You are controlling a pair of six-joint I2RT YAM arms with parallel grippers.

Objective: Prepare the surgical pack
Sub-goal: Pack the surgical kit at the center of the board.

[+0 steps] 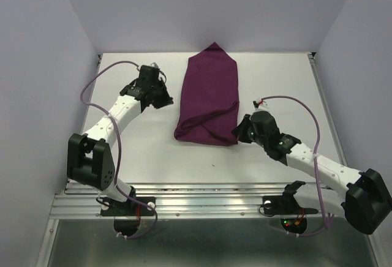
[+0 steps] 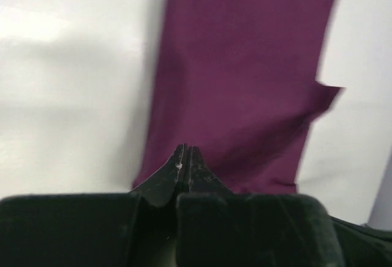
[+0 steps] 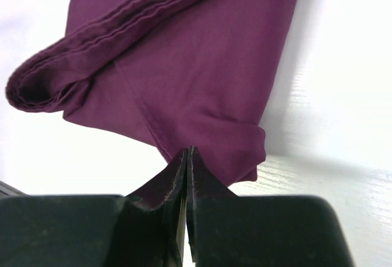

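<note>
On the white bench [image 1: 122, 157], between pale walls, the purple cloth [image 1: 208, 95] lies folded into a long bundle, midway between the side edges, its tip toward the far edge. No tray, gauze or instruments show, so we judge the wrapping nearly done. Our right claw [image 1: 237, 133] is pinched closed at the bundle's near right corner, gripping nothing we can see. Our left claw [image 1: 166, 100], likewise closed and empty, hangs just beside its left side. Next, we think, comes tucking the rolled near end.

Robotics lab test cell.
Plain white walls [image 1: 43, 52] box in a white counter [image 1: 153, 157]; the left arm [image 1: 116, 117] and right arm [image 1: 318, 166] are bolted to an aluminium rail [image 1: 202, 201].
</note>
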